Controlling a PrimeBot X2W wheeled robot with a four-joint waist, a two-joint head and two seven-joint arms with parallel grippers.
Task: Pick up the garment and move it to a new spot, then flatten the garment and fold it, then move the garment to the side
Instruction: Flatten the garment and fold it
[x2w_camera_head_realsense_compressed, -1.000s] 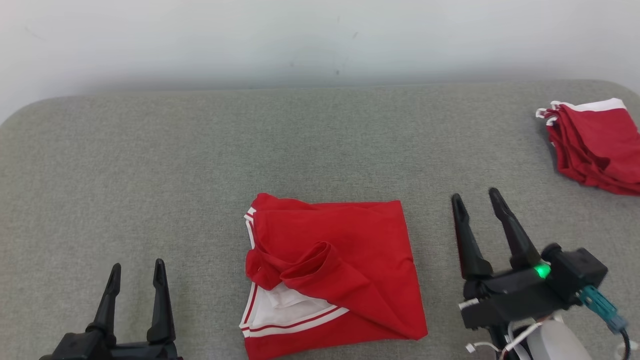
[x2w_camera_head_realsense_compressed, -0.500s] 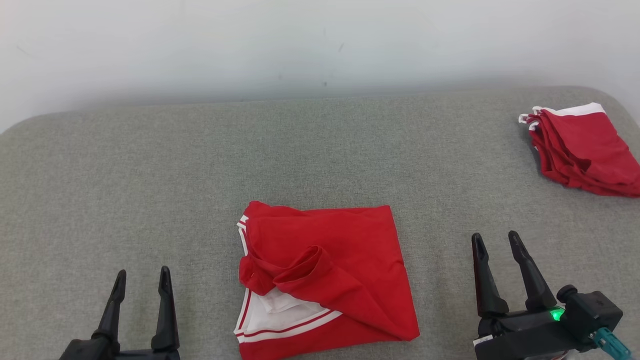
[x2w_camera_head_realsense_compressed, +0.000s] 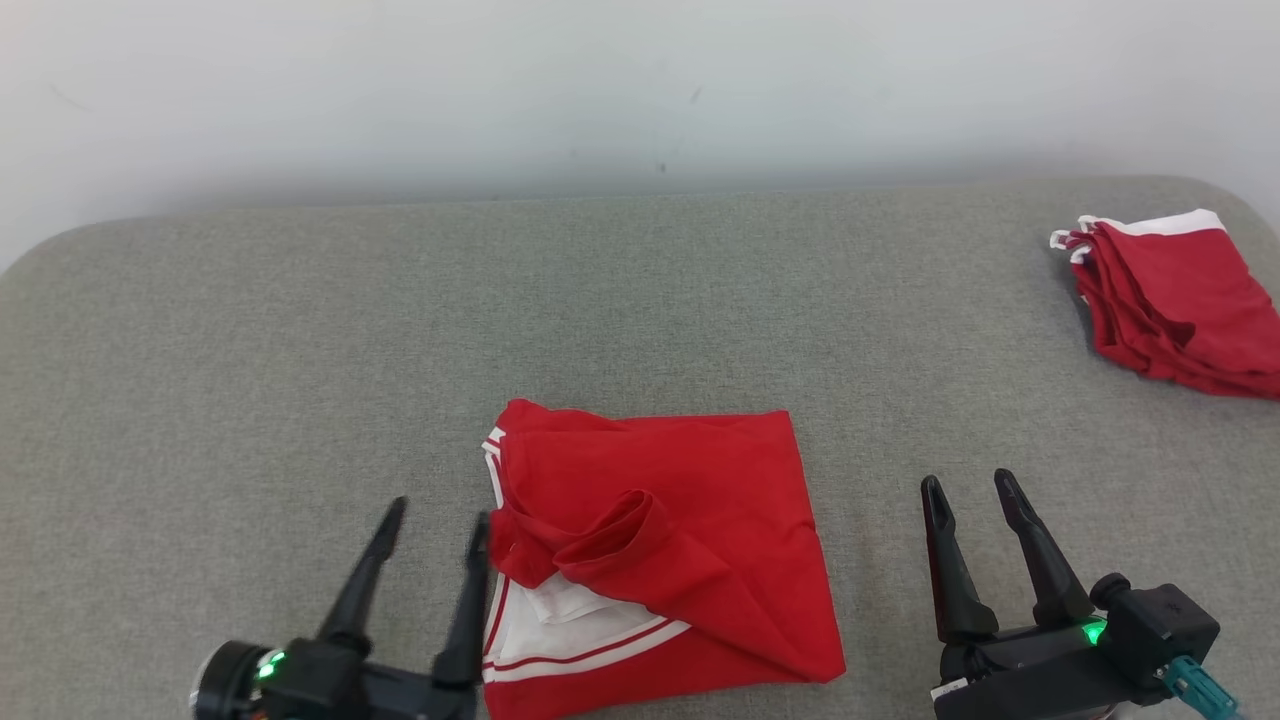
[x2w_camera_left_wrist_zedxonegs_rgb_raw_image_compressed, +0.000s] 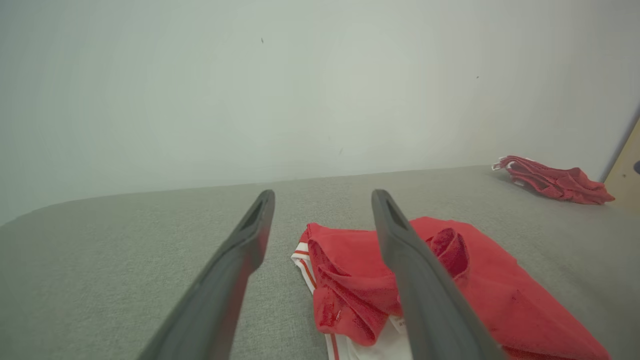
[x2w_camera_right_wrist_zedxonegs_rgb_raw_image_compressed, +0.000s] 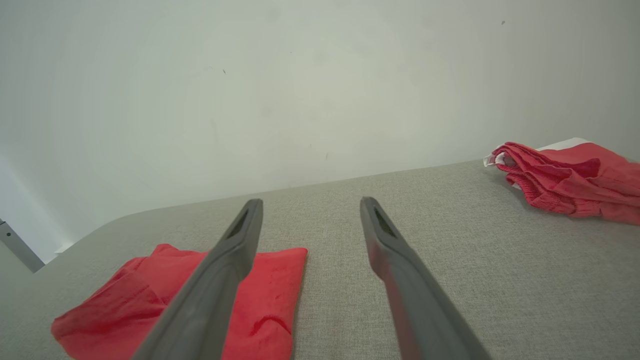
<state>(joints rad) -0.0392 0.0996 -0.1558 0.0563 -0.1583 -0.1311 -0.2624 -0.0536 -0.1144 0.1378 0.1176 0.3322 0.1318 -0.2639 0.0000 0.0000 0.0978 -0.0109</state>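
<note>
1. head view: the garment (x2w_camera_head_realsense_compressed: 660, 550) lies near the front edge of the grey pad (x2w_camera_head_realsense_compressed: 300, 350), between the two arms. it is roughly squared off but not flat. a rolled lip of red cloth stands up across its middle, and a white inner layer with striped trim (x2w_camera_head_realsense_compressed: 580, 640) shows at the near left corner. the left gripper (x2w_camera_head_realsense_compressed: 440, 510) is spread wide and holds nothing. its inner finger sits right at the garment's left edge, probably placed there to get at that hem; whether it touches the cloth i cannot tell. the right gripper (x2w_camera_head_realsense_compressed: 968, 479) is also splayed and empty, standing apart from the right edge. a pile of red cloth (x2w_camera_head_realsense_compressed: 1175, 300) sits at the far right corner, likely where set-aside pieces go.
2. left wrist view: the left gripper's long, dark, smooth fingers (x2w_camera_left_wrist_zedxonegs_rgb_raw_image_compressed: 415, 280) taper to narrow tips and frame the garment's rumpled left side. the cloth looks thin and soft, and it drapes in loose folds, so i judge it would sag when lifted. this lumpy square would fit a garment set down and waiting to be flattened, or one part-way through folding.
3. right wrist view: the right gripper points out over bare pad, whose weave is coarse and matte. the garment's straight right edge lies low on the left, and the pile lies at the far right below a plain pale wall (x2w_camera_right_wrist_zedxonegs_rgb_raw_image_compressed: 300, 75).
</note>
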